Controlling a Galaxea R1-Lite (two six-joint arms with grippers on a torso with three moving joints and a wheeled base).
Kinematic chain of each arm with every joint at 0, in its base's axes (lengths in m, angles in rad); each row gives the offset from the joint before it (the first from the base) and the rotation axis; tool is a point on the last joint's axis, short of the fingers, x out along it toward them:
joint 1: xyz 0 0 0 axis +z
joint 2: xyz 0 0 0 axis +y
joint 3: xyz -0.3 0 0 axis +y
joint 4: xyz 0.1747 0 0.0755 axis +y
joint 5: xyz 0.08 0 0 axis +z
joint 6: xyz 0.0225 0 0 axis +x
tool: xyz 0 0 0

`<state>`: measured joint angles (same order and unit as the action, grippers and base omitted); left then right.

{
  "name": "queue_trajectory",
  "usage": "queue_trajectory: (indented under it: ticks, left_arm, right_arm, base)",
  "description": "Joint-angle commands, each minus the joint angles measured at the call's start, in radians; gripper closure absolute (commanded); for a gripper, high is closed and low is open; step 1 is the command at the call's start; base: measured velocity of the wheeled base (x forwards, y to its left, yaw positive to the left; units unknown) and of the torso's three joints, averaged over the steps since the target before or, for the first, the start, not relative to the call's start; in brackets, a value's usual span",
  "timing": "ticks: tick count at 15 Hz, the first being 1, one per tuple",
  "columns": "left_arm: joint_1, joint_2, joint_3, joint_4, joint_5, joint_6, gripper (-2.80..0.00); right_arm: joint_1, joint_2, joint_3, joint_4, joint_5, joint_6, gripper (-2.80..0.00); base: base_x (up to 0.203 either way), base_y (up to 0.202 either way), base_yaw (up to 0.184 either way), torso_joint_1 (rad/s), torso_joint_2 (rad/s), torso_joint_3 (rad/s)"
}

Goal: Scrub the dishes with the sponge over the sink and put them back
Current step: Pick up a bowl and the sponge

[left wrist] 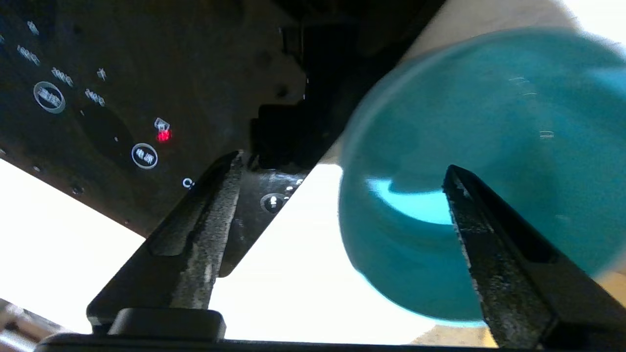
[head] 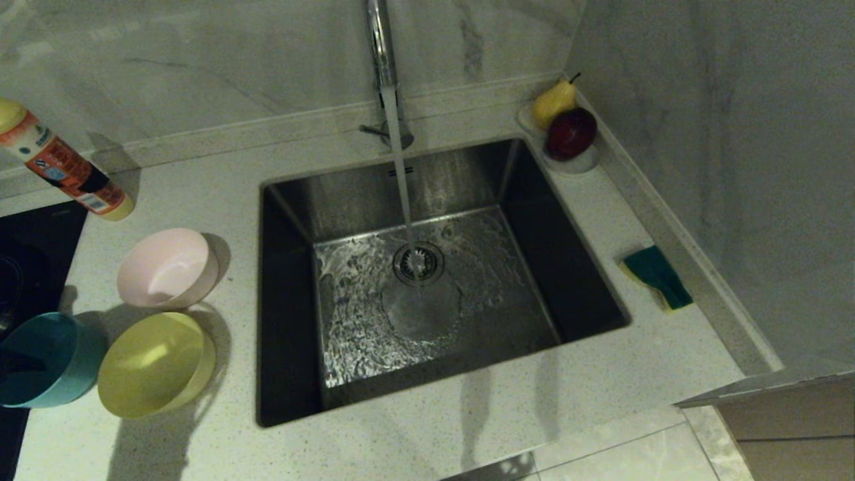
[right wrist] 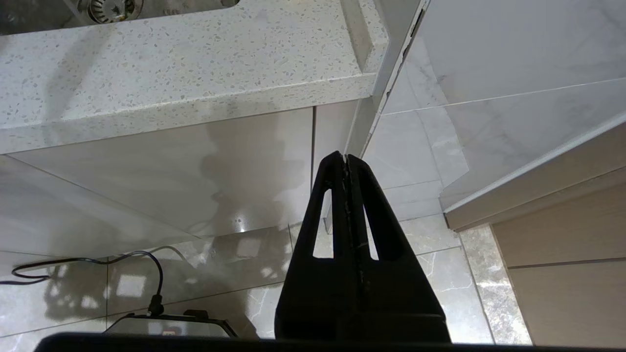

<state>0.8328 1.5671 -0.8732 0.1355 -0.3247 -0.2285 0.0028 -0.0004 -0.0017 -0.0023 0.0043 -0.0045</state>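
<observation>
At the counter's near left, the left gripper [left wrist: 342, 166] stands wide, one finger over the light, stiff, probably slippery blue bowl [head: 43, 361], best pinched at its thin rim.

A home kitchen: speckled stone counter [head: 467, 427], steel sink [head: 294, 267] under a running tap [head: 381, 47], induction hob [head: 33, 247].

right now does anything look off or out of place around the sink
The tap is running into the empty sink with no dish under the stream. All three bowls sit on the counter left of it, and the sponge lies unused on the right. The orange bottle stands upright. Nothing appears spilled or broken.
</observation>
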Motion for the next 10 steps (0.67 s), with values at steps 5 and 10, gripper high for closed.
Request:
queue_trajectory:
  ticks: [5, 10]
  left_arm:
    - [0.011, 0.055, 0.029, -0.008, -0.005, 0.0, -2.8]
    - [0.011, 0.066, 0.028, -0.014, -0.004, 0.0, -2.8]
  right_arm:
    - [0.0, 0.0, 0.0, -0.001, 0.0, 0.0, 0.0]
    - [0.0, 0.0, 0.0, -0.001, 0.0, -0.001, 0.0]
  base:
    - [0.0, 0.0, 0.0, 0.0, 0.0, 0.0]
    - [0.0, 0.0, 0.0, 0.0, 0.0, 0.0]
